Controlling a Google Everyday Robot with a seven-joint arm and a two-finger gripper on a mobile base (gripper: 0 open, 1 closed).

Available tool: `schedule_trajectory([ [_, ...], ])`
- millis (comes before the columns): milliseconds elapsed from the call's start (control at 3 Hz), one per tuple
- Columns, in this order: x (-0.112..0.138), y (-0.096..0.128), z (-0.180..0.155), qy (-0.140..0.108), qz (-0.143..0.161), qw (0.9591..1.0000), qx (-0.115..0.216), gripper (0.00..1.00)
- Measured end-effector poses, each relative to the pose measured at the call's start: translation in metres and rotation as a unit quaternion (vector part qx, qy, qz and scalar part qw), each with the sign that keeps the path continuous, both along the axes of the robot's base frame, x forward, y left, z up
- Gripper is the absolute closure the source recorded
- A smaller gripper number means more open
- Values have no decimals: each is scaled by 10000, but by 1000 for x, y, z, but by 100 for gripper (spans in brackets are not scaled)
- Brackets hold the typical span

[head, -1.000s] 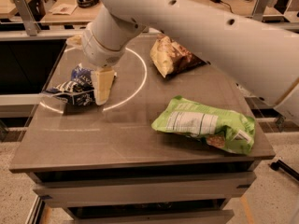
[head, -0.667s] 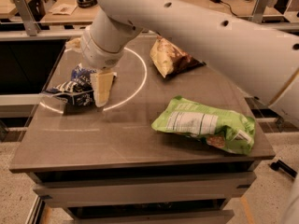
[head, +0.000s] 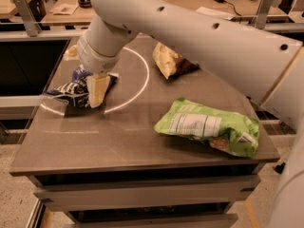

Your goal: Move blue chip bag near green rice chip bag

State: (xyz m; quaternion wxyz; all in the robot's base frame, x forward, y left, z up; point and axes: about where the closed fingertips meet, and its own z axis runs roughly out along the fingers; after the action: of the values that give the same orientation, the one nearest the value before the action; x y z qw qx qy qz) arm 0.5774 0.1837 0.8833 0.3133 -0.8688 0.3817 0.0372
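Observation:
The blue chip bag (head: 69, 90) is a small crumpled navy foil bag lying at the left side of the table, on the white arc painted there. My gripper (head: 93, 91) comes down from the big white arm and is right at the bag's right end, touching or nearly touching it. The arm hides part of the bag's far side. The green rice chip bag (head: 209, 127) is a long lime-green bag with a white label panel. It lies flat at the front right of the table, well apart from the blue bag.
A brown-and-yellow chip bag (head: 170, 61) lies at the back middle of the grey table (head: 109, 146). The white arm (head: 199, 32) spans the back of the scene. Other workbenches stand behind.
The gripper has shifted slightly left and down against the blue bag's right end. The three bags have not visibly moved.

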Motion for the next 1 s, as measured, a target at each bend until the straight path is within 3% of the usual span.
schedule_trajectory([
  [667, -2, 1, -7, -40, 212, 9998, -52, 65],
  [1000, -4, 1, -9, -55, 327, 9994, -99, 96],
])
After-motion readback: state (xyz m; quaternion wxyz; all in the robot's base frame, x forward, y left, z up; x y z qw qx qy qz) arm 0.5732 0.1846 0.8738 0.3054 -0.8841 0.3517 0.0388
